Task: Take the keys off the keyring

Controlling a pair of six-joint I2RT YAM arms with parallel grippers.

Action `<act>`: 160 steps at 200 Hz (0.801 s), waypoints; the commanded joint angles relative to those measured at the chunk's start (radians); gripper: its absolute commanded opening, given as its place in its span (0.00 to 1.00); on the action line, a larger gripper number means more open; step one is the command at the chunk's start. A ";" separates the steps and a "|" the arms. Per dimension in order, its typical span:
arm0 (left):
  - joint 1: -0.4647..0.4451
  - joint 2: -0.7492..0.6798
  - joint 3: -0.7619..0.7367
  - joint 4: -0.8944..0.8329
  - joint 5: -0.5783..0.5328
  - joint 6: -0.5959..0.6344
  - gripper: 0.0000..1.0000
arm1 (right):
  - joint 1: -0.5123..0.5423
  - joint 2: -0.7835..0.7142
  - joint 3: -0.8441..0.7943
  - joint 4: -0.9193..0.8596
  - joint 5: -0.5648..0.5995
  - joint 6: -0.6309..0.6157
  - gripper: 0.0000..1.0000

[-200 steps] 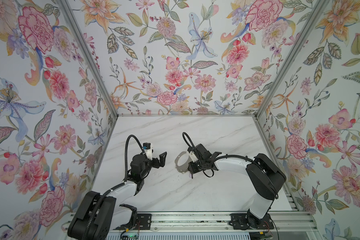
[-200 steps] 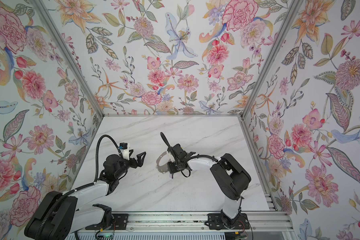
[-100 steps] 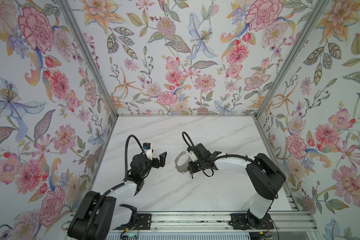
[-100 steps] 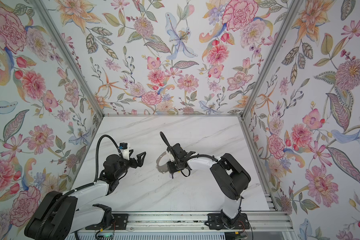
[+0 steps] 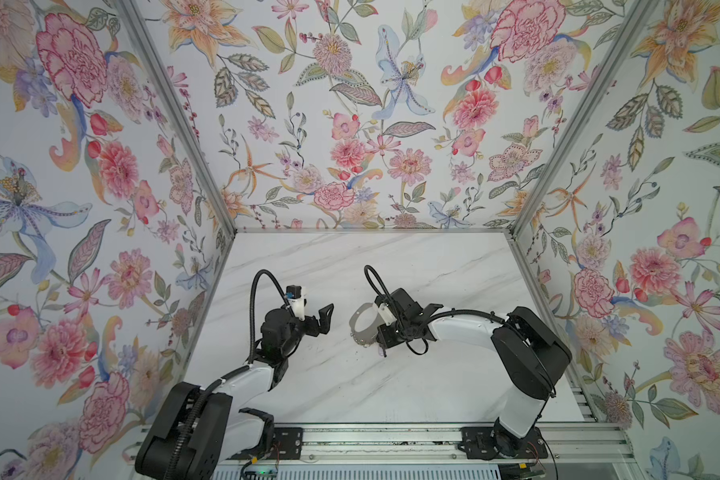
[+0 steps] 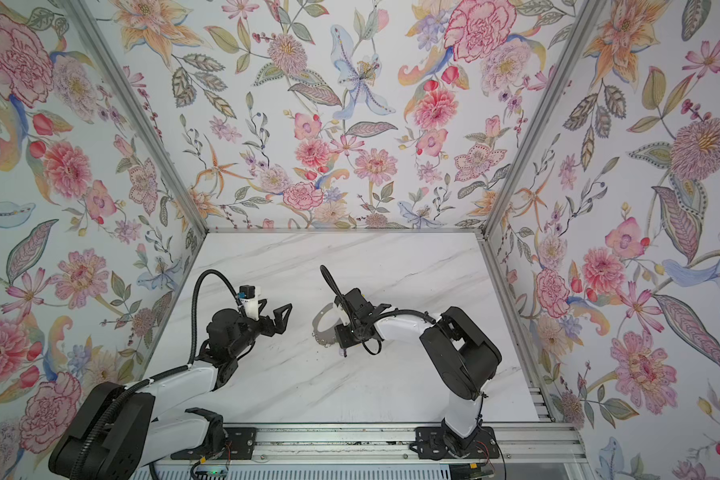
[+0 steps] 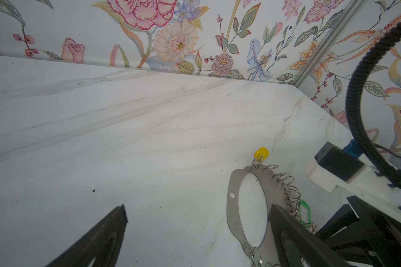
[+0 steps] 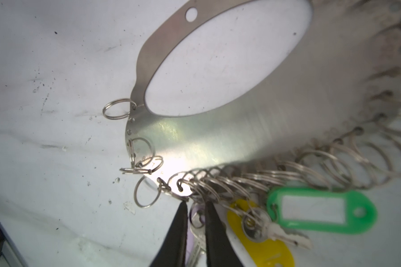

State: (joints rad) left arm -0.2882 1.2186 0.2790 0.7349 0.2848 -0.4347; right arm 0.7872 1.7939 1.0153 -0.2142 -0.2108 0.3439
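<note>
Closest to the right wrist camera, the right claw [image 8: 195, 204] has its two black fingers drawn to a narrow slit, tips at the fringe of wire rings [image 8: 241, 182]. A lilac-tagged key [image 8: 196, 220] shows in the slit, though I cannot tell whether anything is pinched. Just beside it lie a yellow tag [image 8: 262, 242] and a green tag [image 8: 322, 210], with a silver key [image 8: 280, 233] across them. Beyond them the keyring [image 8: 218, 143] lies flat on the table [image 7: 125, 138], between the two arms.

The step looks like freeing the lilac key. The tips should close on its one ring only and pull outward, low along the table, or neighbouring rings may snag and drag the keyring along.

Farther off, the left claw [image 7: 197, 208] hangs spread wide and empty near the keyring; pressing on its bare rim would likely steady it. Farthest, a second yellow tag [image 7: 261, 153] sits at the keyring's far end.
</note>
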 commanded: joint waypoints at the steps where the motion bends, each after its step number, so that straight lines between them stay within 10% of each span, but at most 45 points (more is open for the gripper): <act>1: -0.007 0.004 0.013 0.015 0.017 0.002 0.99 | 0.013 -0.005 -0.007 -0.035 0.022 -0.023 0.19; 160: -0.007 0.016 0.017 0.020 0.023 0.005 0.96 | 0.019 -0.033 0.006 -0.099 0.079 -0.128 0.05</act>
State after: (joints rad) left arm -0.2882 1.2198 0.2790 0.7353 0.2852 -0.4347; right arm 0.8036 1.7897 1.0153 -0.2523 -0.1471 0.2646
